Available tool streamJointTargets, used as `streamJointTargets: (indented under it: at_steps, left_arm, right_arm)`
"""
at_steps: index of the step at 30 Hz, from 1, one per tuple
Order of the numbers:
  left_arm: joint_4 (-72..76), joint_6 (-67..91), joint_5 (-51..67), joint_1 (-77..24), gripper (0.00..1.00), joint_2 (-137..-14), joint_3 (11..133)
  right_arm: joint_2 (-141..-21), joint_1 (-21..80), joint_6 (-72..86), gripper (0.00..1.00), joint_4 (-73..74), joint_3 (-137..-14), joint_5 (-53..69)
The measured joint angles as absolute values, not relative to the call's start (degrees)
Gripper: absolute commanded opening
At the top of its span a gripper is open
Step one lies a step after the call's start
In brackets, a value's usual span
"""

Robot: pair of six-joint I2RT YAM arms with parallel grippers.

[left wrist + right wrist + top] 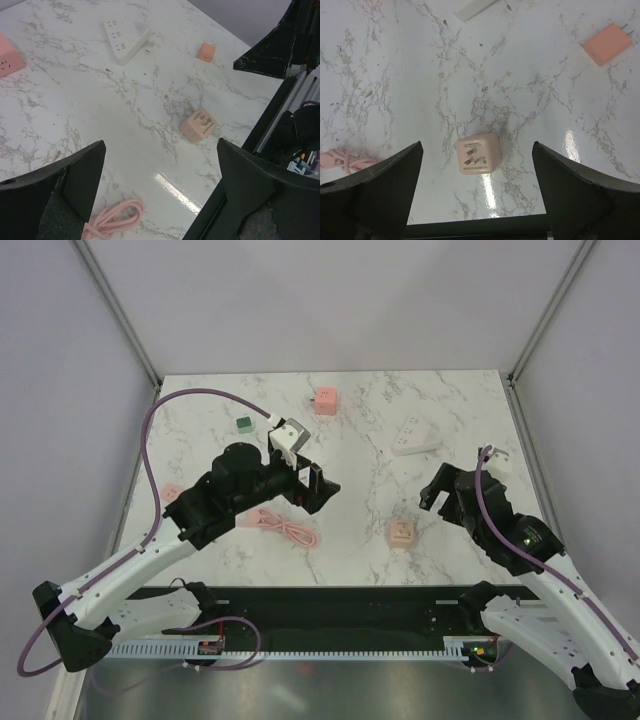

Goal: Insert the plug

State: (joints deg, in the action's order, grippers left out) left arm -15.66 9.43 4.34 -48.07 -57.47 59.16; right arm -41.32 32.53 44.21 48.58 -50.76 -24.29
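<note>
A pink cube plug (pixel 402 534) lies on the marble table, prongs up. It also shows in the right wrist view (pixel 477 154) and the left wrist view (pixel 198 125). A white power strip (pixel 415 435) lies at the back right and shows in the left wrist view (pixel 125 35). My left gripper (pixel 325 490) is open and empty, left of the cube (pixel 160 150). My right gripper (pixel 428 495) is open and empty above the cube, its fingers wide on either side (pixel 476 147).
A pink cable (pixel 285 528) lies coiled under the left arm (pixel 112 220). A pink socket cube (pixel 325 402) and a green block (pixel 243 423) sit at the back. A flat pink two-prong plug (pixel 606 44) lies under the right arm (pixel 206 51).
</note>
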Motion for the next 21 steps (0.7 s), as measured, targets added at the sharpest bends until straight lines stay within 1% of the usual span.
streamJointTargets:
  at_steps: [4,7,9,12,16,21]
  left_arm:
    - [-15.66,9.54,3.81,-48.07,0.98,-57.54,59.16]
    - [-15.79,11.2,1.02,-48.07,0.97,-58.52,59.13]
    - [-16.43,13.41,-0.56,-48.07,0.93,-60.12,59.22]
    - [-19.16,17.61,-1.28,-48.07,0.9,-63.9,59.75]
    - [-21.28,23.22,-1.28,-49.01,0.91,-69.82,60.18]
    - [-25.15,27.35,-4.89,-55.42,0.98,-80.71,65.14]
  right_arm:
    - [-40.99,32.53,44.71,0.98,48.66,-50.76,-24.34]
    - [-40.56,32.53,45.87,0.98,49.04,-50.76,-24.45]
    - [-40.49,32.53,47.07,0.98,49.89,-50.76,-24.75]
    - [-40.58,32.53,49.58,0.98,52.07,-50.83,-26.41]
    - [-40.82,32.53,52.03,0.98,55.46,-52.14,-28.62]
    - [-39.7,32.53,52.51,0.98,57.49,-56.86,-29.52]
